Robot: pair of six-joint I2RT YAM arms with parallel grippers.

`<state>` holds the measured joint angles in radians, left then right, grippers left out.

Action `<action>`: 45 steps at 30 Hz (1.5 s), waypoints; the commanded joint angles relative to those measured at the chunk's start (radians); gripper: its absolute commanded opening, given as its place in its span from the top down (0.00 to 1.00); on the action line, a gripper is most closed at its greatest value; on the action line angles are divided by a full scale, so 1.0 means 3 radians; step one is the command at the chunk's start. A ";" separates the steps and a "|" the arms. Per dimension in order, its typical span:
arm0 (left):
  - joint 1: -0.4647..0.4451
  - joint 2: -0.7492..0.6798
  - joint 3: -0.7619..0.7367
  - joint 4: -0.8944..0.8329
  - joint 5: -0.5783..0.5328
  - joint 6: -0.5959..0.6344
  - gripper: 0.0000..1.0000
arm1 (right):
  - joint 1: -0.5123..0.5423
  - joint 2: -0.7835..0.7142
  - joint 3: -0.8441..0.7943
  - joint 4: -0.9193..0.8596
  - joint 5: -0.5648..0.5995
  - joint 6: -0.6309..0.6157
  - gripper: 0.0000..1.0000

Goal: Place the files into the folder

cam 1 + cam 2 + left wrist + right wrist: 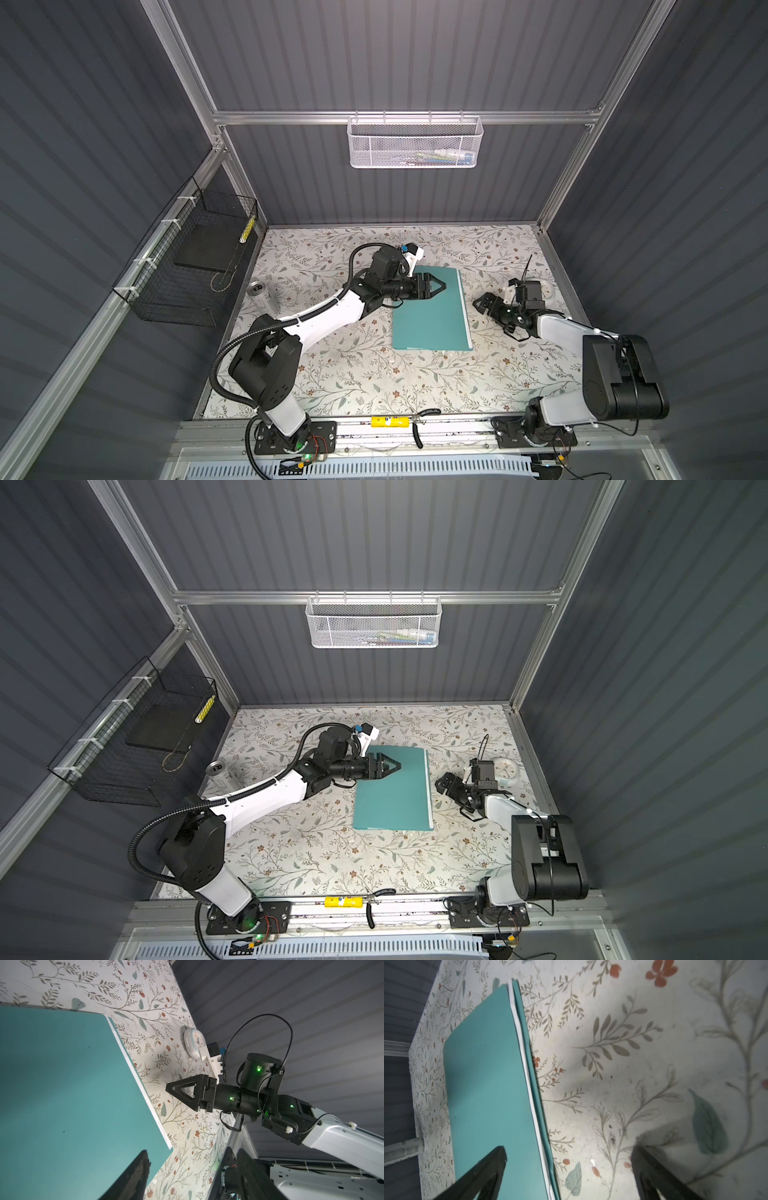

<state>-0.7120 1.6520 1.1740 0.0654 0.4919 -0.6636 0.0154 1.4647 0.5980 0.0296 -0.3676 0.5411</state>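
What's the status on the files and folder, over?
Left gripper open over teal folder. Right gripper open beside it. Folder shut, files peeking between covers. Nothing blocking.

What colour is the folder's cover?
The folder is plain teal green, clearest in the right wrist view.

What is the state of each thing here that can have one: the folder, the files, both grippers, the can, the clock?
folder: closed, lying flat on the table.
files: inside the folder; only a thin white edge shows.
left gripper: open, empty, over the folder's cover.
right gripper: open, empty, low beside the folder.
can: upright.
clock: lying face up.
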 commanded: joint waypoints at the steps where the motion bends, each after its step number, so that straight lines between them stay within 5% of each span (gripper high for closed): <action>1: 0.0044 -0.0184 -0.0010 -0.0425 -0.0450 0.0422 0.30 | 0.0117 0.0031 0.0108 -0.0097 -0.0075 -0.0035 0.05; 7: 0.0071 -0.0748 -0.0560 -0.0608 -0.2242 0.0984 0.12 | 0.0397 -0.0224 0.0294 -0.0425 0.0070 -0.0272 0.01; 15: 0.0253 -0.1585 -0.1961 0.1077 -0.3908 0.1886 0.01 | 0.0780 -0.0597 0.0554 -0.0637 0.0382 -0.0413 0.01; 22: 0.1239 -0.1470 -0.2486 0.1687 -0.3820 0.2220 0.00 | 0.0963 -0.1011 0.0719 -0.0619 0.0634 -0.0451 0.01; 29: 0.1564 -0.0180 -0.2489 0.2905 -0.3967 0.2504 0.00 | 0.0961 -0.0991 0.0828 -0.0623 0.0903 -0.0569 0.01; 30: 0.1568 -0.0174 -0.2342 0.2512 -0.3967 0.2306 0.01 | 0.0957 -0.0974 0.0836 -0.0679 0.1093 -0.0597 0.01; 32: 0.1655 -0.0092 -0.2447 0.2874 -0.3526 0.2376 0.01 | 0.0947 -0.1001 0.0730 -0.0638 0.1424 -0.0674 0.01; 39: 0.1963 0.0311 -0.2799 0.3926 -0.3135 0.2225 0.00 | 0.0672 -0.1366 0.0136 -0.0007 0.2256 -0.0985 0.01; 41: 0.1997 0.0106 -0.2604 0.3136 -0.3010 0.2073 0.00 | 0.0526 -0.1403 -0.0058 0.0285 0.2543 -0.1082 0.01; 42: 0.2015 0.0253 -0.2551 0.3352 -0.3025 0.2156 0.00 | 0.0427 -0.1428 -0.0207 0.0567 0.2600 -0.1163 0.01; 44: 0.2015 0.0154 -0.2364 0.2739 -0.2990 0.2072 0.00 | 0.0238 -0.1430 -0.0460 0.1100 0.2586 -0.1285 0.01; 45: 0.2015 0.0233 -0.2440 0.3089 -0.2997 0.2135 0.00 | 0.0122 -0.1380 -0.0525 0.1282 0.2522 -0.1281 0.01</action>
<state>-0.1139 1.7111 0.4126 0.9806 -0.4438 -0.0147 0.1005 1.0428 0.4911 0.1951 0.3187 0.2173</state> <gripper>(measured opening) 0.996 0.990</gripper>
